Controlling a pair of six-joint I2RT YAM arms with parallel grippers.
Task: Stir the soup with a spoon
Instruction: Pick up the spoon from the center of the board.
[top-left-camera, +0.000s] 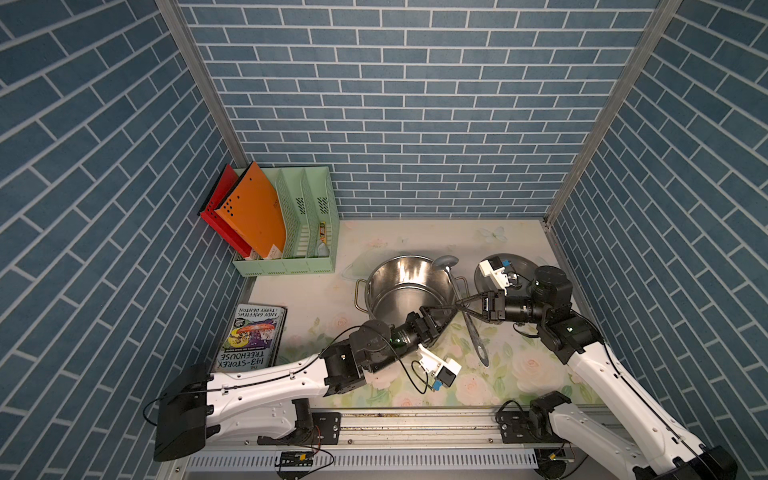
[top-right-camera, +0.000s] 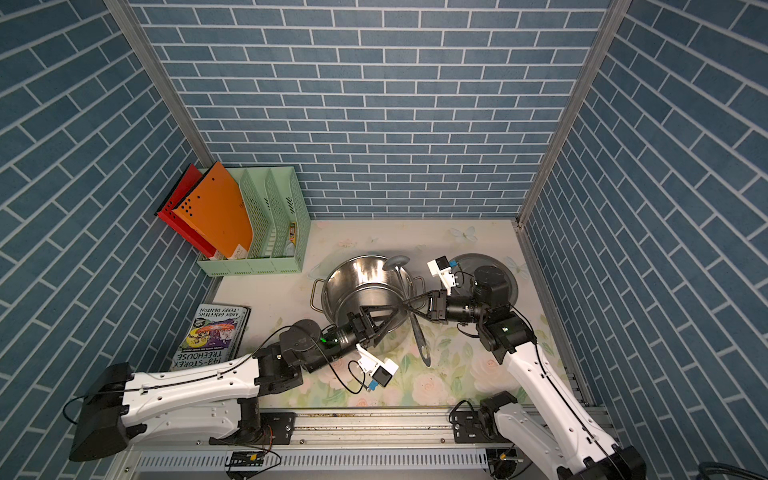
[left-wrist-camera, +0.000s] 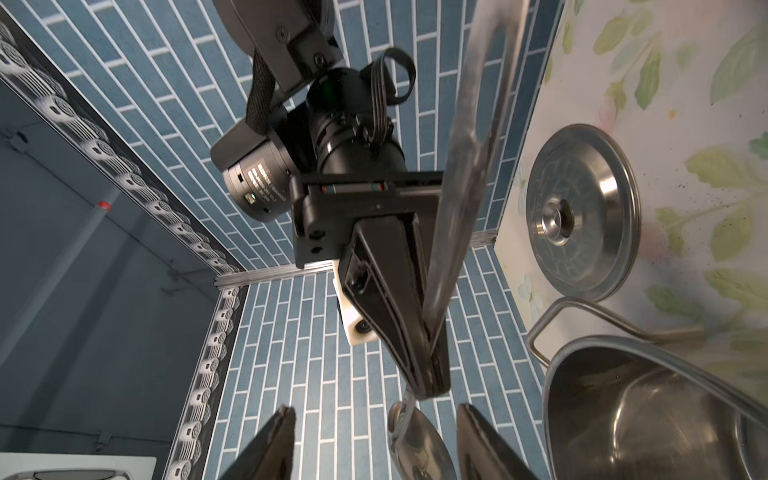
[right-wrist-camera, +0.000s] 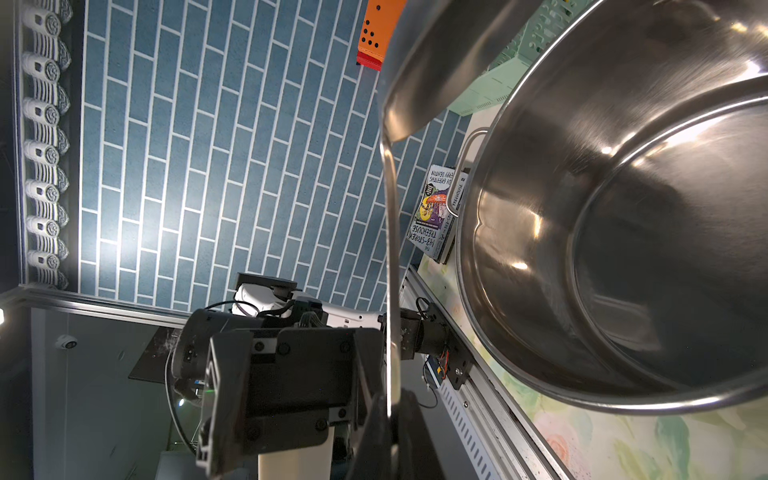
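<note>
Presently: the spoon (top-left-camera: 474, 338) is off the table (top-left-camera: 415, 237), clenched at mid-handle by the right end effector (top-left-camera: 460, 305), which reaches in from 3 o'clock. The spoon's steel bowl sits over the rim of the pot (top-left-camera: 390, 274) at about 1 o'clock. The handle slants past the rim toward 5 o'clock, with the eyelet end above the table. The pot stands upright near table centre, its interior shiny steel.

The left end effector (top-left-camera: 451, 313) comes in from 8 o'clock across the pot's near rim, its tips just beside the right one's. In the left wrist view its fingers (left-wrist-camera: 278, 449) stand apart, released, with the spoon's neck between them. They may not be touching the handle; the angle is too poor to say. In the right wrist view the handle runs straight down into the right end effector's closed grip.

The lid (top-left-camera: 521, 262) lies flat at 3 o'clock of the pot, partly under the right arm. A green file rack (top-left-camera: 307, 232) is at 10 o'clock and a book (top-left-camera: 251, 338) at 8 o'clock.
</note>
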